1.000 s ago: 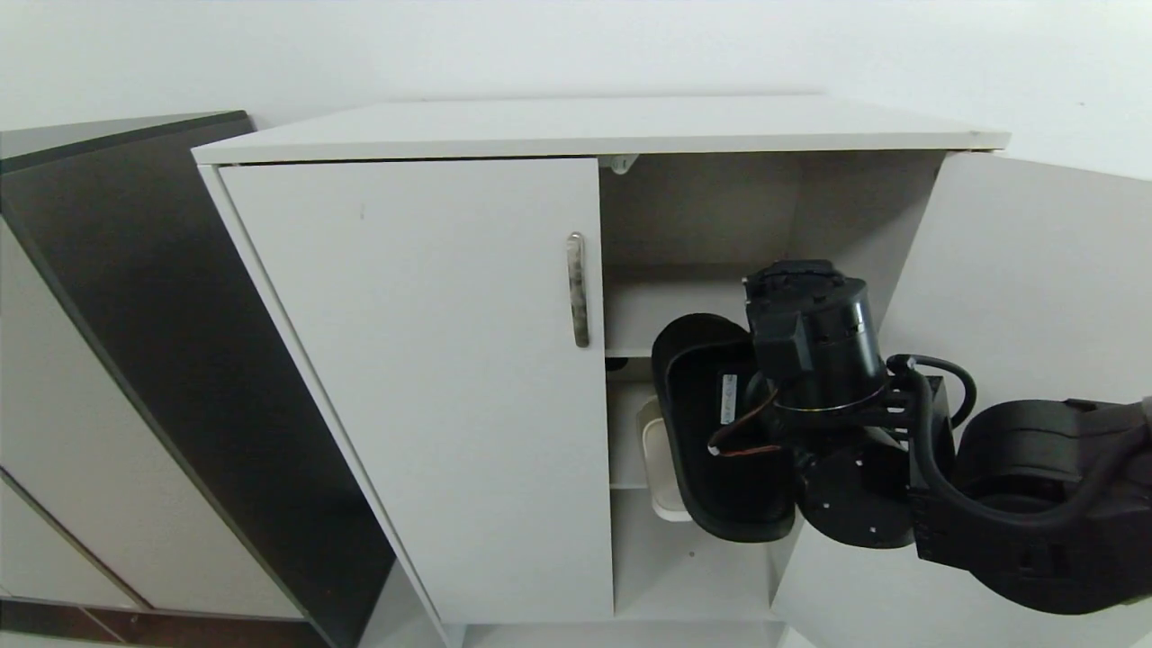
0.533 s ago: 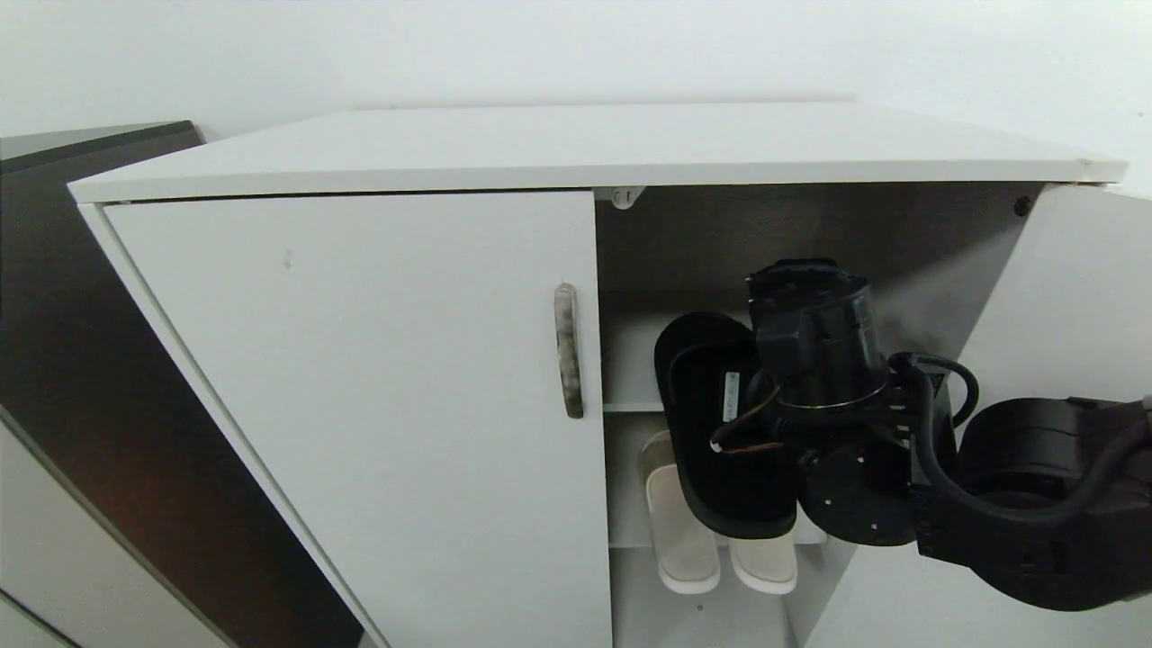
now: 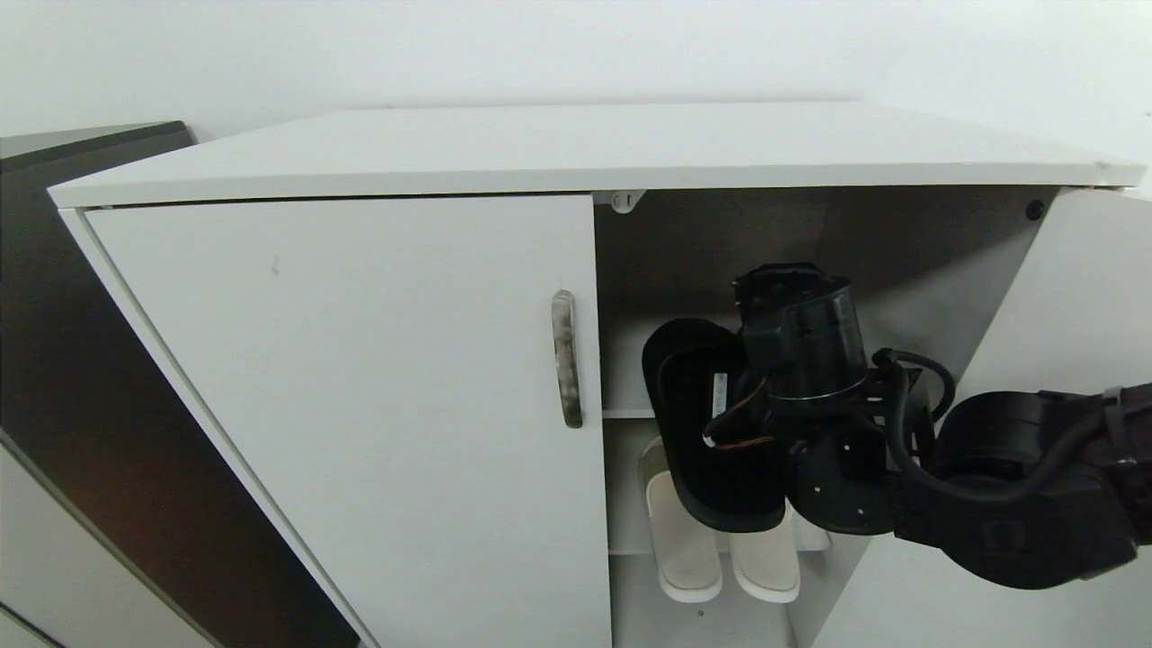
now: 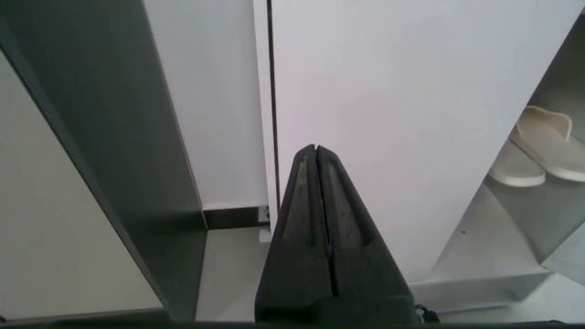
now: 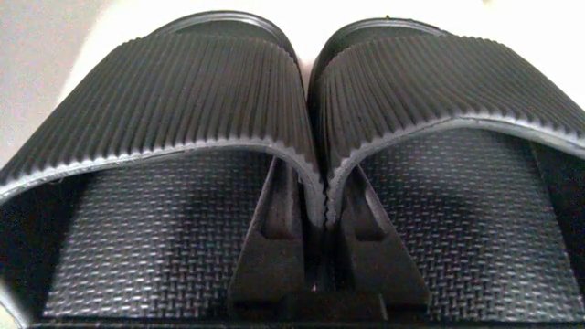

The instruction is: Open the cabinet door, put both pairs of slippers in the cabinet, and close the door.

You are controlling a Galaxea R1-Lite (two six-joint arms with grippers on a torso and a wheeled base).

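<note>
Two ribbed, diamond-treaded black slippers [image 5: 210, 110]

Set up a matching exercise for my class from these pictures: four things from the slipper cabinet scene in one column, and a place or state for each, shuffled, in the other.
Things
1. black slippers
2. white slippers
3. left door
4. right door

Places and states
A. swung open
B. shut
C. lying on a shelf inside the cabinet
D. pinched by their straps in the right gripper, at the cabinet opening

Pairs: 1-D, 2-C, 3-B, 4-A
</note>
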